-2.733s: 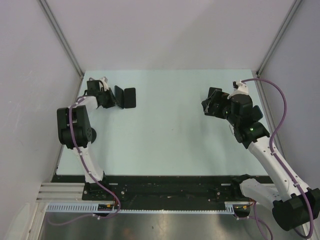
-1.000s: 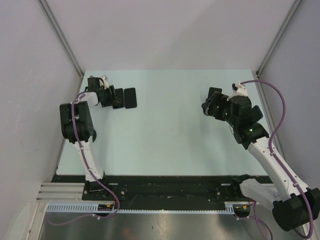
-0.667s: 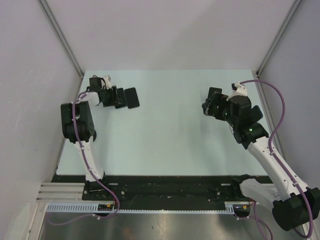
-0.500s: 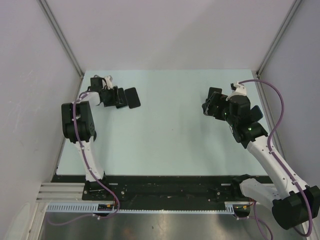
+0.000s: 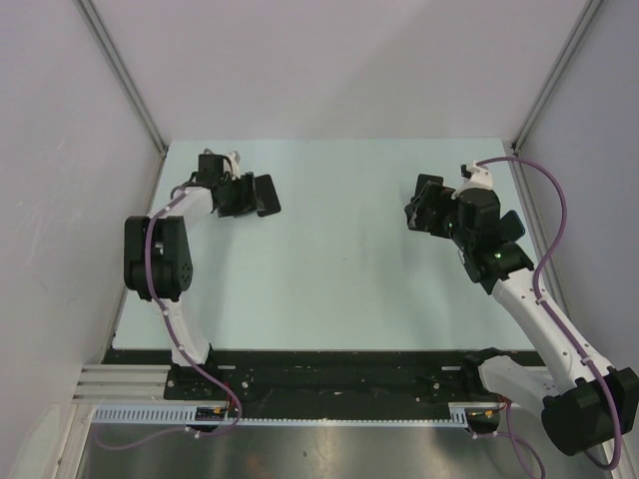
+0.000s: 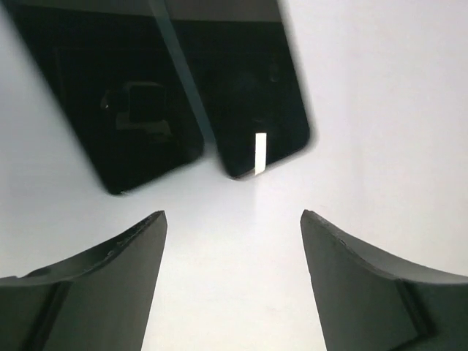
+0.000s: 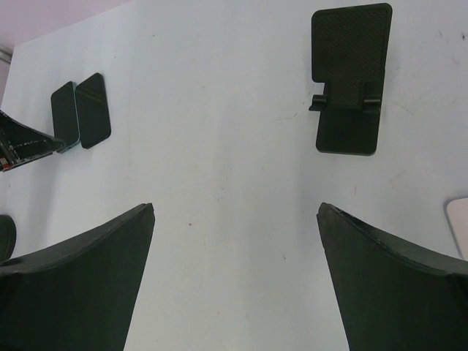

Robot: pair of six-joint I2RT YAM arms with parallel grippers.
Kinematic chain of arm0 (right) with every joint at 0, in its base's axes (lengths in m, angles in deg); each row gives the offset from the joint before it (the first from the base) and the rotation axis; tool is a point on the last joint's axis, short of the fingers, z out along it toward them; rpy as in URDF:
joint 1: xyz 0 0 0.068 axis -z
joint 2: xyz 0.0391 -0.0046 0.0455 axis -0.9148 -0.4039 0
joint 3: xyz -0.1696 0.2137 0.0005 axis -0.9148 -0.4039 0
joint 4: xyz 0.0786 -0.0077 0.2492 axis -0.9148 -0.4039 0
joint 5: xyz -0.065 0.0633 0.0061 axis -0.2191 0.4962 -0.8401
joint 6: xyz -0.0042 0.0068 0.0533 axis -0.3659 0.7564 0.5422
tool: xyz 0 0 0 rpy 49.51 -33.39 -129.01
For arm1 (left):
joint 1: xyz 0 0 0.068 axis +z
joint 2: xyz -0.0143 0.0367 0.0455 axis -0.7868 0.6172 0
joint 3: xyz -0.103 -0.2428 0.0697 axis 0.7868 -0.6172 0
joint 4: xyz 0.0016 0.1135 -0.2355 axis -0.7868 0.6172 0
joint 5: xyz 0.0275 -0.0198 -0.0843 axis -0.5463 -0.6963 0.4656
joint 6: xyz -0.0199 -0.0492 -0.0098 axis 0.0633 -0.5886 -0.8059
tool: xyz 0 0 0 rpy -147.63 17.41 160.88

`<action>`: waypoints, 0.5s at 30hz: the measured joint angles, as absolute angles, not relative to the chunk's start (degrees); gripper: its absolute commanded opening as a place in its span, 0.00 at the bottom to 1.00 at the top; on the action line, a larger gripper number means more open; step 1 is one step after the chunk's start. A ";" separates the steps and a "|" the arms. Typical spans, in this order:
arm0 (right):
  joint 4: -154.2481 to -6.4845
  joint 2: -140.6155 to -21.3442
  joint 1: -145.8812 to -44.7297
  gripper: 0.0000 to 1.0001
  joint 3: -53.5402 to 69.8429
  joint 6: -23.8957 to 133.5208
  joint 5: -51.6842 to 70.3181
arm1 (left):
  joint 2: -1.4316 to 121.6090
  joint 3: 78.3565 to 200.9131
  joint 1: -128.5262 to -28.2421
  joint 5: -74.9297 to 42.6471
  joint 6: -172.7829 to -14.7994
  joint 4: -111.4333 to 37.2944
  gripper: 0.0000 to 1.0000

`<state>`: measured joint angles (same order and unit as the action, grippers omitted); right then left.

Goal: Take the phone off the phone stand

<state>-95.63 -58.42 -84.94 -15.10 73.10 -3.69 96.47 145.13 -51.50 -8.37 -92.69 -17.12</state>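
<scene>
Phone (image 6: 256, 88) lies beside a glossy slab (image 6: 124, 102), left pincer (image 6: 232, 234) spread.

No writing, brand or number can be read from here: the glossy black phone (image 6: 252, 80) on the far left shows only a plain square mark, the dark slab (image 6: 124, 95) beside it a bright streak of glare, and the phone stand (image 7: 351, 80) on the right plain textured black

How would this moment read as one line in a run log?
left gripper: open, empty, near two dark slabs | right gripper: open, empty | phone stand: no phone on it
</scene>
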 measured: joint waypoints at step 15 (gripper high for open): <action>-95.74 -58.51 -84.46 0.99 -15.10 72.75 -3.95 | 94.90 143.01 -69.82 -13.35 -98.81 -18.08 0.82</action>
